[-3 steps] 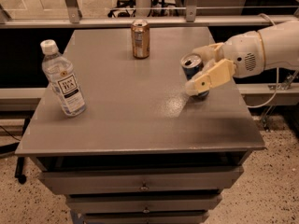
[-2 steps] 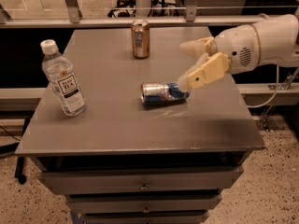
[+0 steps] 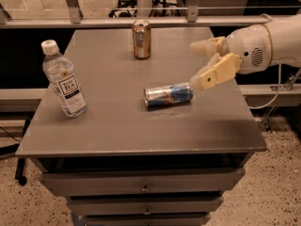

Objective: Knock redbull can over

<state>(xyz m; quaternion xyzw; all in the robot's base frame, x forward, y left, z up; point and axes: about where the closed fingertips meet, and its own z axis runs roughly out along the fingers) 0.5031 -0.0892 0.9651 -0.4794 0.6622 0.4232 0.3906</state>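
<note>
The redbull can (image 3: pixel 169 95), blue and silver, lies on its side near the middle of the grey table (image 3: pixel 117 131), its silver top pointing left. My gripper (image 3: pixel 201 62) hangs over the table's right side, just right of and above the can's base. Its two cream fingers (image 3: pixel 216 72) are spread apart and hold nothing. The lower finger's tip is close to the can's right end.
A shorter gold-brown can (image 3: pixel 141 39) stands upright at the back middle. A clear plastic bottle with a white cap (image 3: pixel 63 79) stands at the left. Drawers sit below the table top. A metal rail runs behind the table.
The redbull can stood upright at the gripper a second ago; now it lies on its side toward the middle. The gripper has pulled back up and to the right.
</note>
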